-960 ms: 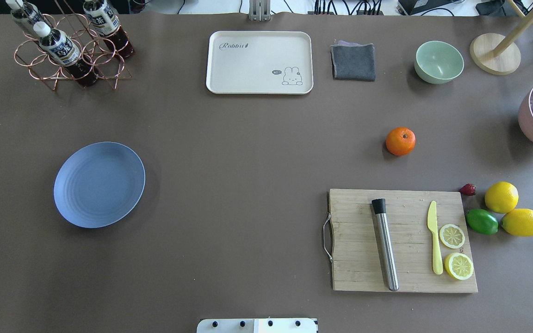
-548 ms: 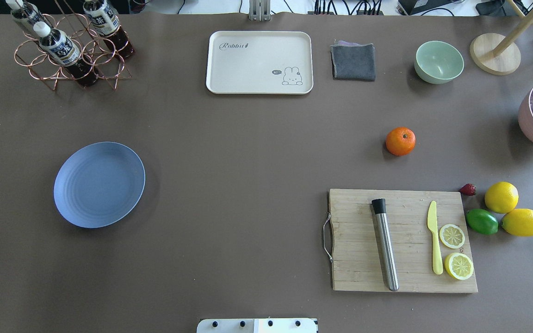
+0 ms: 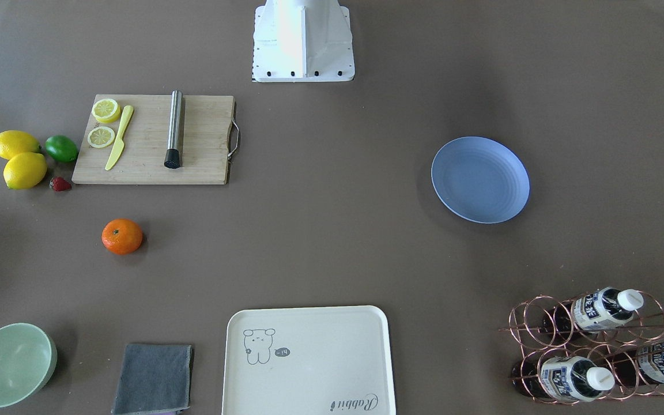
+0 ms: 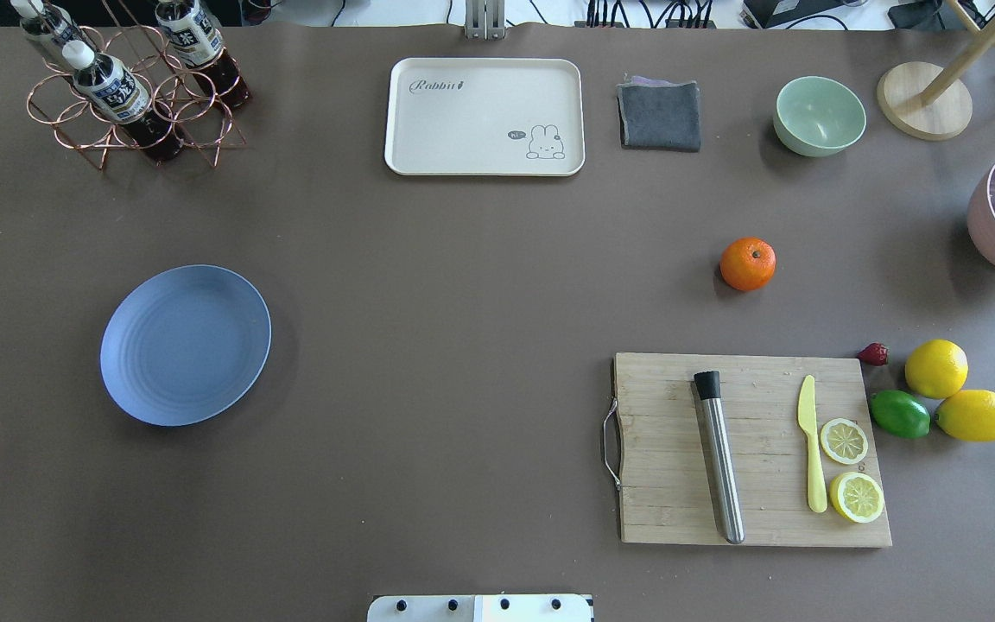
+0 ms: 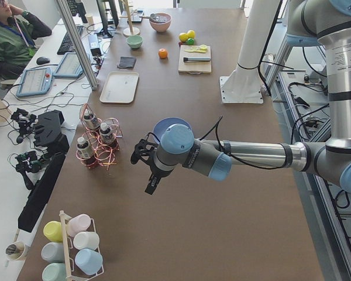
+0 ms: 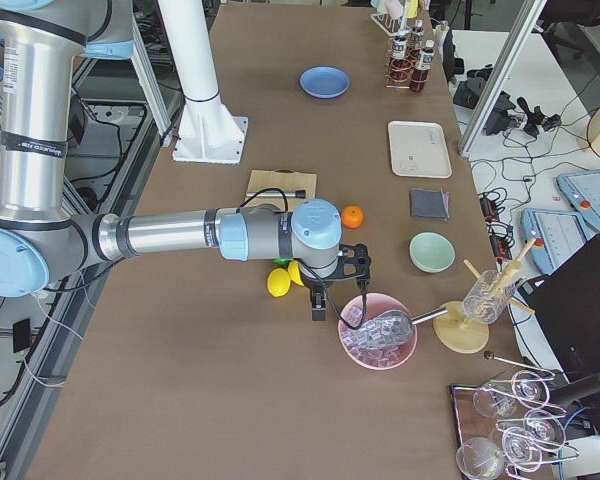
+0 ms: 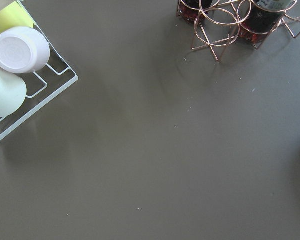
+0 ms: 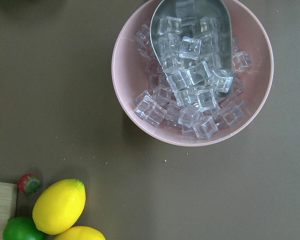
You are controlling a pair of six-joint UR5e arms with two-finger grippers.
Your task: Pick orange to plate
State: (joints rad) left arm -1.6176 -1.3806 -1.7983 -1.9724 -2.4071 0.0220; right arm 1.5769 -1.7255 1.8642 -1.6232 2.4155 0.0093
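The orange [image 4: 747, 263] sits on the surface [image 4: 463, 302], well apart from the plate [image 4: 186, 345]. The pink bowl [image 8: 124, 85] holds ice [image 8: 190, 95]. Left gripper [image 5: 147, 178], right gripper [image 6: 325, 300]: clenched or not, I cannot tell.

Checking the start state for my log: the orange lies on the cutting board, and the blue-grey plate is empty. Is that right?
Not quite. The orange lies on the bare table, apart from the cutting board, as the overhead exterior view shows. The blue-grey plate is empty, as you said.
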